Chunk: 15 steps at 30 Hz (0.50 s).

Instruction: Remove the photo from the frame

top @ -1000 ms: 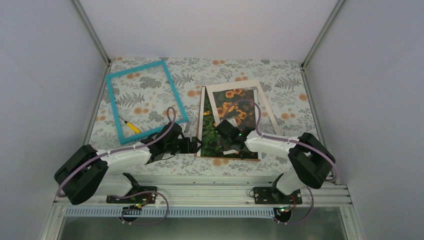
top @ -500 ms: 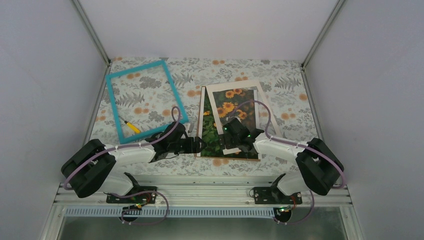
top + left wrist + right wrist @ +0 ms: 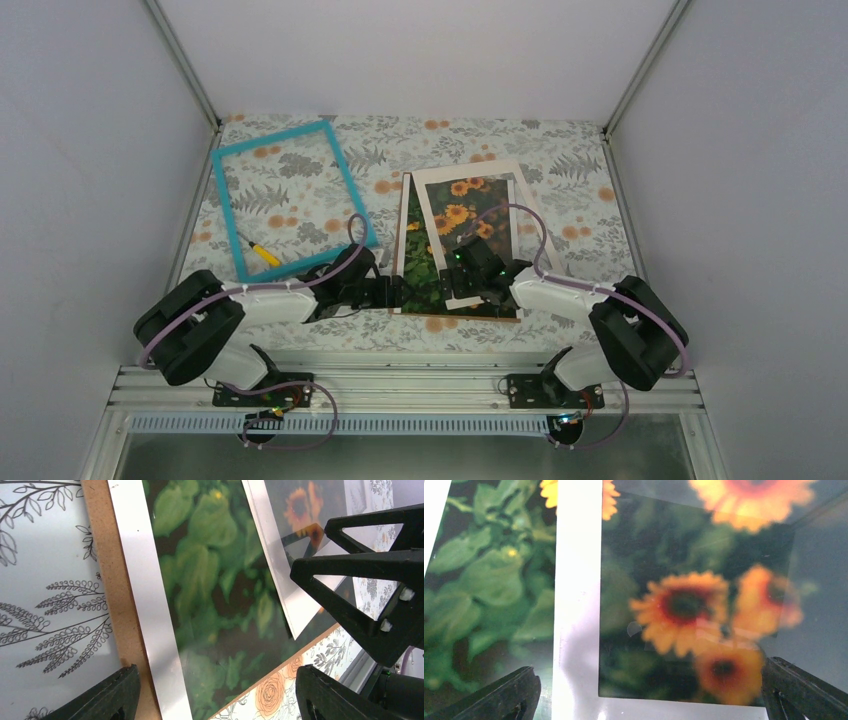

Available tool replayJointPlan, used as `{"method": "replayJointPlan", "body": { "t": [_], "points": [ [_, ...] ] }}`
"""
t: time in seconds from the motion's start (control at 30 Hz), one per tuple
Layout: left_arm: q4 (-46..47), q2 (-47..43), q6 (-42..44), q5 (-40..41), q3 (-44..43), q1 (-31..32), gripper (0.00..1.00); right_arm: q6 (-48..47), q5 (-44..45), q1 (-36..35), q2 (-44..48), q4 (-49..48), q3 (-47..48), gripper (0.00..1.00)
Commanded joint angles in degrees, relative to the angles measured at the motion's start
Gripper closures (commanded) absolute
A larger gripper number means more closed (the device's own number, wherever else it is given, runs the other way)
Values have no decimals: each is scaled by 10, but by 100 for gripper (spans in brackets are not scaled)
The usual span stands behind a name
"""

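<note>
Both grippers are spread and hold nothing. Your left gripper (image 3: 215,695) hovers over the photo (image 3: 210,580), with the backing board (image 3: 107,580) at its left. Your right gripper (image 3: 651,690) is over the mat (image 3: 576,605). The frame (image 3: 350,183) lies well apart, beyond your left gripper. Next, I think, you lift the mat off carefully

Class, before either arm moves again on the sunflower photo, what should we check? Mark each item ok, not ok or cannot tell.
1. The frame is off the photo: ok, it lies apart to the left.
2. The mat is off the photo: not ok, it lies skewed on top.
3. The left end effector is open: ok, over the photo's pale edge.
4. The right end effector is open: ok, above the mat.
5. The photo is loose from the backing board: cannot tell.
</note>
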<state>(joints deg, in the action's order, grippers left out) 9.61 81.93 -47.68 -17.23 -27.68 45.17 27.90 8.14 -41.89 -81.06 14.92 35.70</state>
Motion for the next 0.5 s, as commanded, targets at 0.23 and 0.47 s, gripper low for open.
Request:
{"method": "replayJointPlan", "body": {
  "t": [0.23,0.47],
  "points": [
    [37,28,-9,-24,-15,2,22,2,-18,9,-6,-24,-12,0],
    [40,27,-14,-31,-21,2,21,3,-25,12,-5,-26,-10,0]
  ]
}}
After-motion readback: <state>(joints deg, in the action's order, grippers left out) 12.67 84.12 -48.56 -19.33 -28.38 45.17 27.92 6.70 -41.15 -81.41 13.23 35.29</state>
